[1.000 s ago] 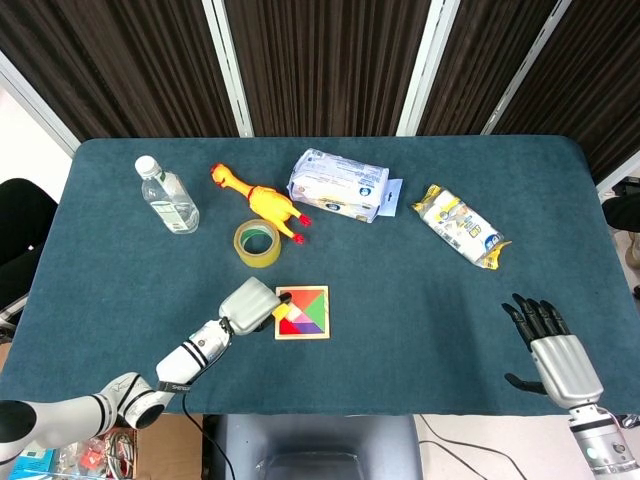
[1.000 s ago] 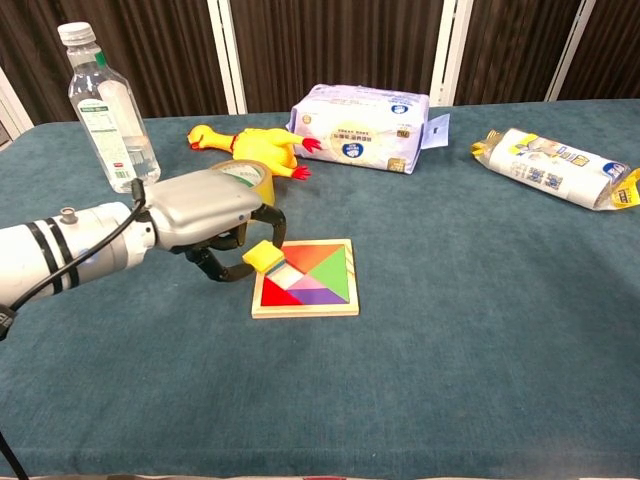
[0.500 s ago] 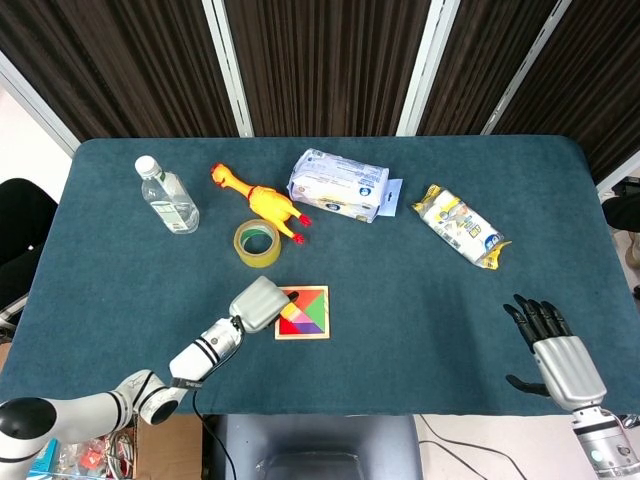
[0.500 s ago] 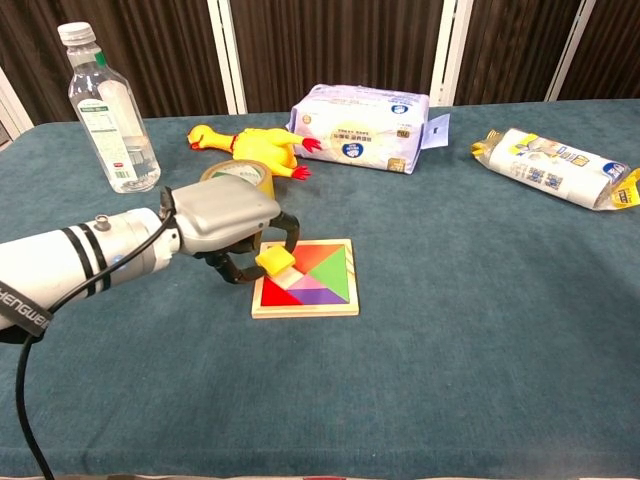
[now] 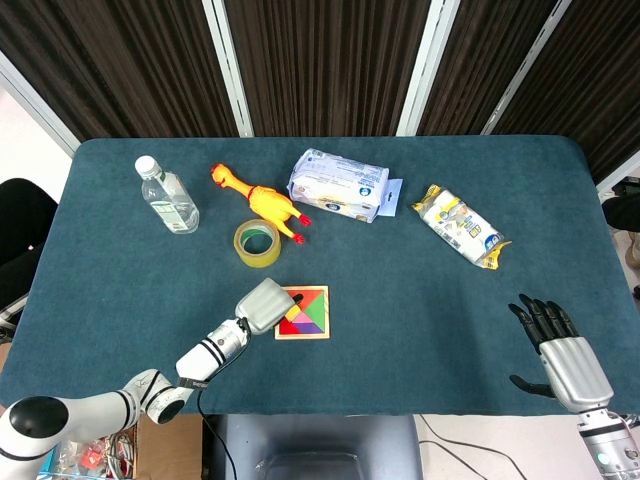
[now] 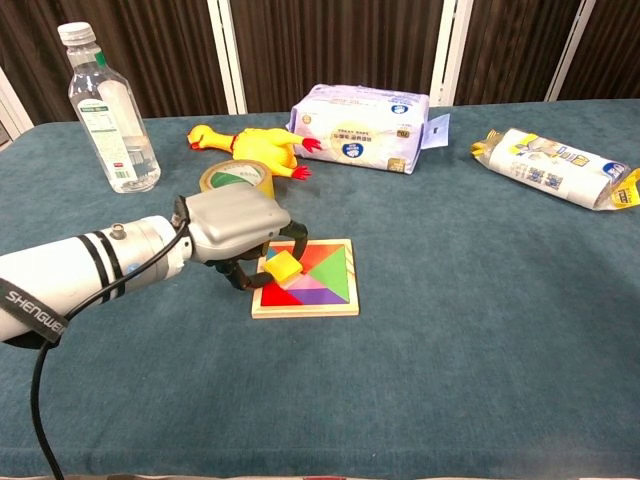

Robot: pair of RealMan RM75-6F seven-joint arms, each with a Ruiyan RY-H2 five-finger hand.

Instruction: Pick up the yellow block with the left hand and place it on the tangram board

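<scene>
The yellow block [image 6: 282,266] is pinched in my left hand [image 6: 236,230] and hovers low over the left part of the tangram board [image 6: 322,280]. From the head view the left hand [image 5: 263,305] covers the board's [image 5: 310,312] left edge and hides part of the block. The board is a square wooden frame with coloured pieces. My right hand [image 5: 560,352] stays at the table's near right edge, fingers spread and holding nothing.
A roll of tape [image 6: 233,178] lies just behind the left hand. Further back are a rubber chicken [image 6: 248,143], a water bottle [image 6: 108,110], a tissue pack [image 6: 364,114] and a snack bag [image 6: 558,167].
My left hand has carried the yellow block rightward, from beside the board's left edge to over its left part. The right hand has drifted slightly toward the near edge.
</scene>
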